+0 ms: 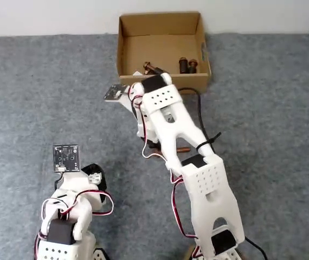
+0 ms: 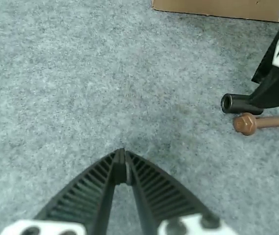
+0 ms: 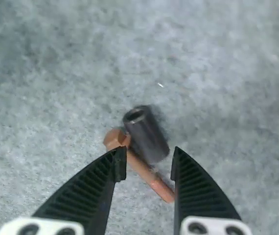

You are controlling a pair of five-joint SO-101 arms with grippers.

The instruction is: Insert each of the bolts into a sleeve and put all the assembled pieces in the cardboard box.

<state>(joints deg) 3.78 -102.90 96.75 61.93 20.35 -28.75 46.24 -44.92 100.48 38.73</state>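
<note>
Here the right gripper hangs released, jaws straddling the black sleeve and copper bolt, which lie seemingly touching at the middle of the surface, short of the cardboard box at the far edge. The left gripper rests clenched, empty, near the front edge. Pickup for assembly looks underway; next, pinch one piece alone.

Black sleeve just beside bolt

The bolt is copper-brown and the sleeve black, on a mottled grey table. The cardboard box is plain tan, and the pieces inside look dark brown, perhaps. The arms are white, with ribbed black fingers.
</note>
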